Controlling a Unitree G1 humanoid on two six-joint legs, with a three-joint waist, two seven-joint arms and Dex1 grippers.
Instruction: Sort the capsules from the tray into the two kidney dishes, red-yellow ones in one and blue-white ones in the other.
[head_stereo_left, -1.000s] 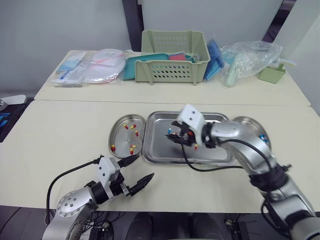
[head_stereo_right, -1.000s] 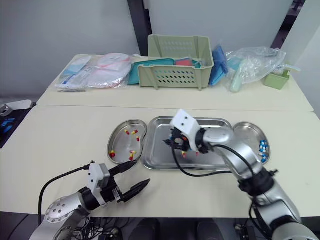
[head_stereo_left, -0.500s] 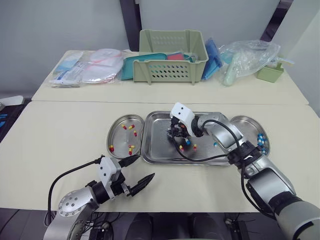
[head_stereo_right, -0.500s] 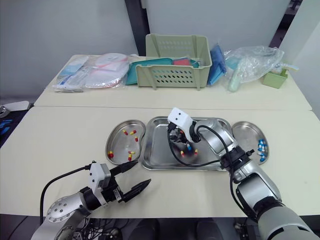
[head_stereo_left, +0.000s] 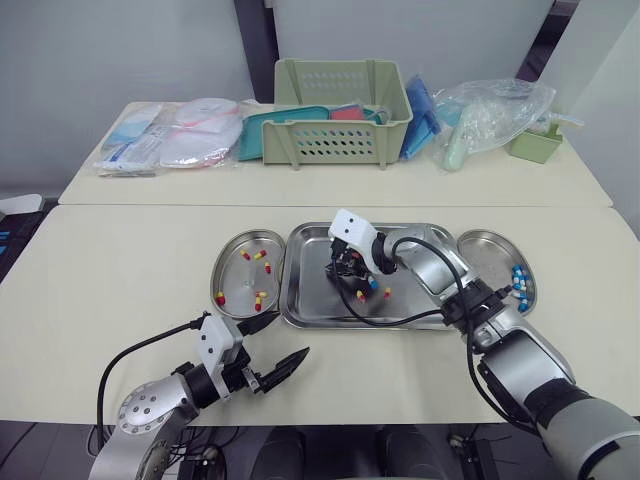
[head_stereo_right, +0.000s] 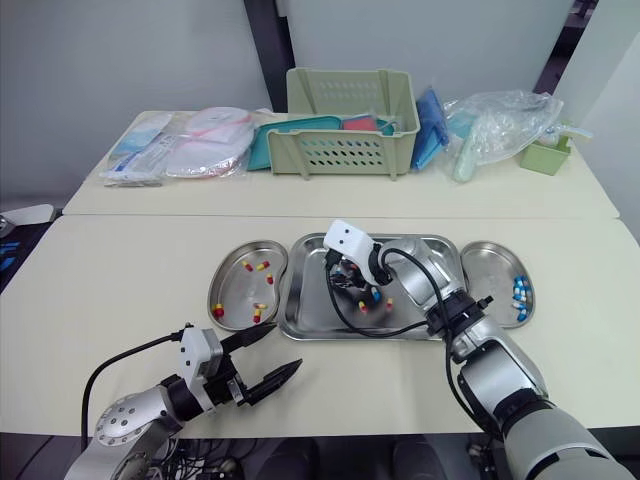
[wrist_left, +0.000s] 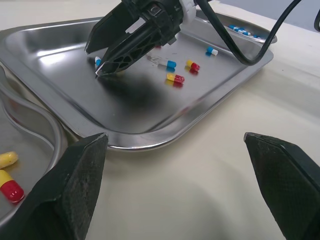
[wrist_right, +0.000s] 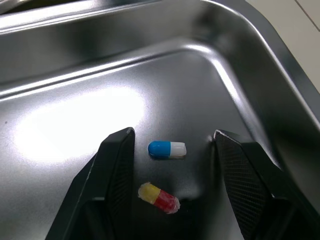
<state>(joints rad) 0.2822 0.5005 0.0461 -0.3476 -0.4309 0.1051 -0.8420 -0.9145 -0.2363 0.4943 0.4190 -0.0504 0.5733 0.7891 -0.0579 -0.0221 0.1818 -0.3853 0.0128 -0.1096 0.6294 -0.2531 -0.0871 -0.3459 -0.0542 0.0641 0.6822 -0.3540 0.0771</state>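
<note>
Right gripper (wrist_right: 172, 132) was down in the tray (head_stereo_left: 310, 300), toward its left half, jaws open and gripping nothing. One blue-white capsule (wrist_right: 167, 149) lay on the tray floor between its fingers (wrist_right: 117, 165), not touching either. One red-yellow capsule (wrist_right: 158, 197) lay just beside it, also inside the gap. A few loose capsules (wrist_left: 175, 77) of both colours lay near, further right in the tray. Left gripper (head_stereo_left: 290, 335) hung low over the table (head_stereo_left: 120, 270) near the tray's front-left corner, jaws wide open, empty. Left kidney dish (head_stereo_left: 240, 280) held red-yellow ones, right kidney dish (head_stereo_left: 485, 265) blue-white ones (head_stereo_left: 519, 285); both dishes sat against the tray ends.
</note>
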